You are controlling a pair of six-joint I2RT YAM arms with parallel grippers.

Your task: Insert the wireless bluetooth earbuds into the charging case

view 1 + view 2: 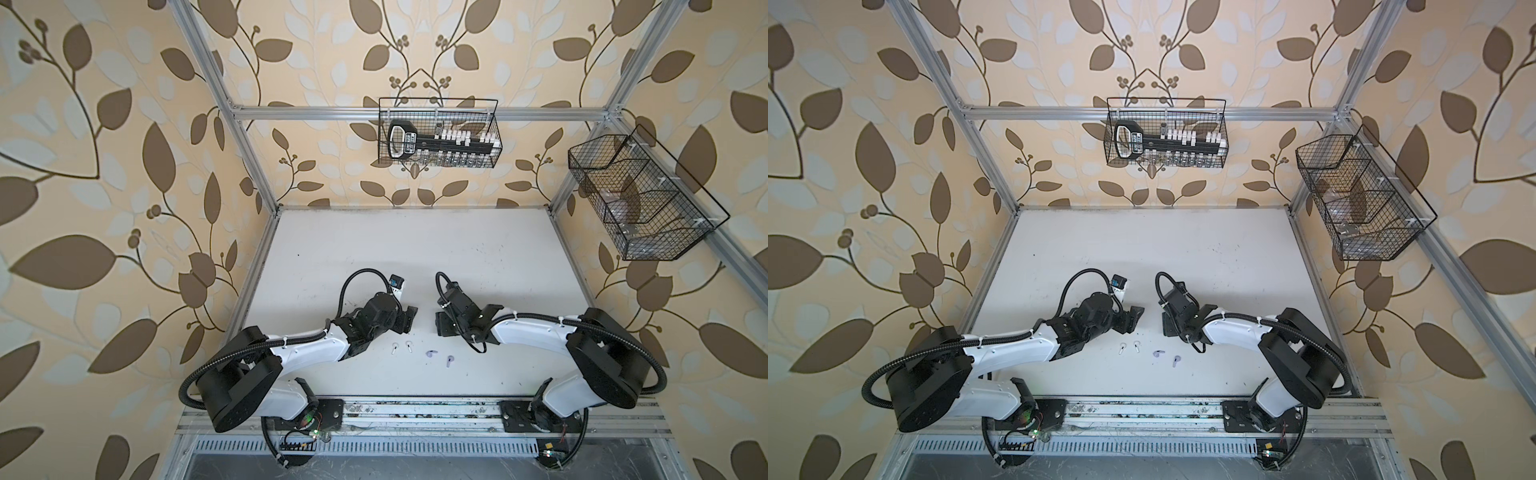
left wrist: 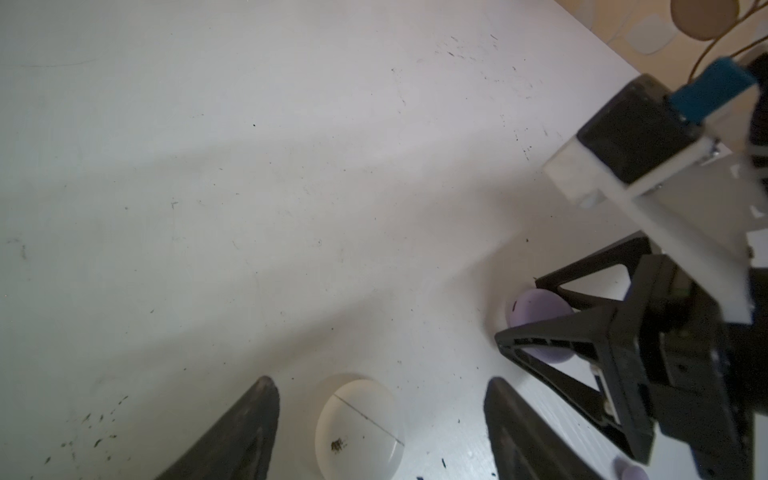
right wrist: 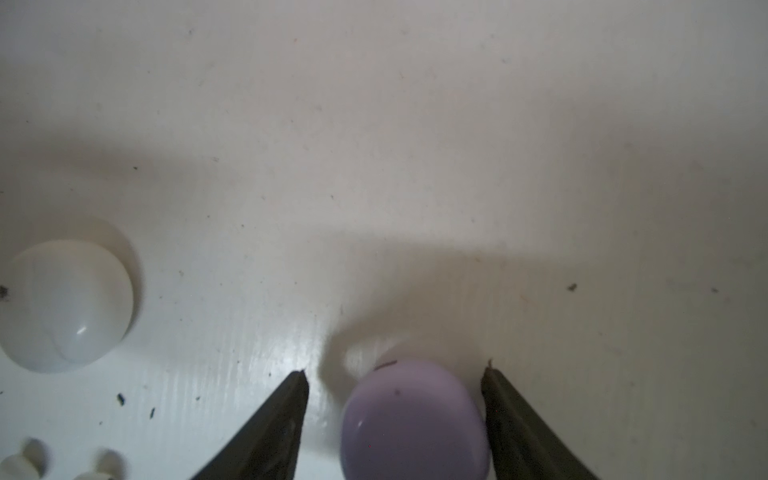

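White earbuds (image 1: 393,348): two, flat on the table, outside the left jaws, off to one side of them.
Lilac earbuds (image 1: 431,353): two, beside the white pair, outside the right jaws.
White case (image 2: 359,428): lid shut, between the left jaws, clear of both fingers.
Lilac case (image 3: 415,419): between the right jaws; one finger just beside it, contact unclear.
Left gripper (image 2: 380,384): jaws spread, pointing down, gripping nothing.
Right gripper (image 3: 395,372): jaws spread astride the lilac case.
Left arm (image 1: 307,345): forearm low, reaching inward, wrist bent down.
Right arm (image 1: 528,332): mirrors it; the grippers face each other, apart.
Table (image 1: 415,249): white, scuffed.
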